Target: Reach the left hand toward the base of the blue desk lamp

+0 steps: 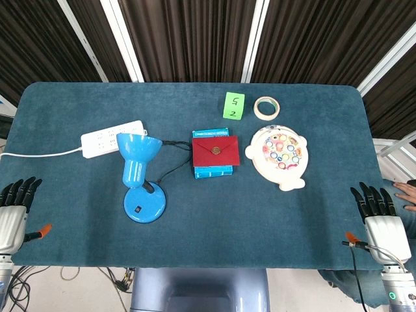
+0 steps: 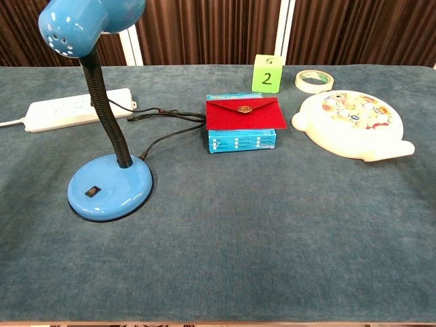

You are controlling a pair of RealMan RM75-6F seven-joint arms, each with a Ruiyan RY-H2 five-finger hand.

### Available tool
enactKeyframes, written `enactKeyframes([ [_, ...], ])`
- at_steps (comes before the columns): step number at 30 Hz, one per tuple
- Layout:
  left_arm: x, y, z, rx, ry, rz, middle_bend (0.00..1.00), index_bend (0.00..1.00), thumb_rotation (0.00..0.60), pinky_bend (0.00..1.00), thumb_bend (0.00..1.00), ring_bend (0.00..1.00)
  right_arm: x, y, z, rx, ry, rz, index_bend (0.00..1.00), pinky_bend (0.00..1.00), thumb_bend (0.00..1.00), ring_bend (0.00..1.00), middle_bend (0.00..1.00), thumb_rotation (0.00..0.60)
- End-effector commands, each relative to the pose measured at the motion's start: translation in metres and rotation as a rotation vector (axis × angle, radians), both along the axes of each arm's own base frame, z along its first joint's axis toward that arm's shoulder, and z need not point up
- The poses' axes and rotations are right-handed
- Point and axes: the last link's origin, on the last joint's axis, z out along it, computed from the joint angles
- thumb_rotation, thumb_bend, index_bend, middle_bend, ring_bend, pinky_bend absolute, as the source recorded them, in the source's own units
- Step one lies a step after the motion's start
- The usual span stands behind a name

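The blue desk lamp (image 1: 138, 166) stands left of the table's middle, its shade tilted over a round blue base (image 1: 144, 205) with a small black switch. The chest view shows the base (image 2: 109, 187) near its left side, under a black flexible neck. My left hand (image 1: 14, 207) is raised over the table's left front edge, fingers extended and apart, holding nothing, well left of the base. At the right front edge my right hand (image 1: 379, 214) is raised the same way, empty. Neither hand appears in the chest view.
A white power strip (image 1: 112, 138) lies behind the lamp, with the lamp's black cord (image 1: 170, 170) running from it. A red envelope (image 1: 215, 152) on a blue box, a white round toy plate (image 1: 281, 155), a tape roll (image 1: 266, 107) and a green number cube sit to the right.
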Motion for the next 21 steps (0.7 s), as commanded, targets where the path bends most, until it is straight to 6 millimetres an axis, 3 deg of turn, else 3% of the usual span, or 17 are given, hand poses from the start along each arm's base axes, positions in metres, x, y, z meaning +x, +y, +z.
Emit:
enactKeyframes([
  [1,0.0001,-0.0001,-0.0003,-0.002,0.0,0.0,0.04,0.08,0.6,0.07,0.12,0.03,-0.0001,0.0001,0.0,0.0,-0.001,-0.002,0.07,0.0,0.13,0.04,0.02,0.6],
  [21,0.0005,-0.0008,-0.0001,-0.006,0.004,0.001,0.04,0.06,0.6,0.07,0.12,0.03,-0.0002,0.0001,0.0,0.0,0.0,-0.006,0.07,0.0,0.13,0.04,0.02,0.6],
])
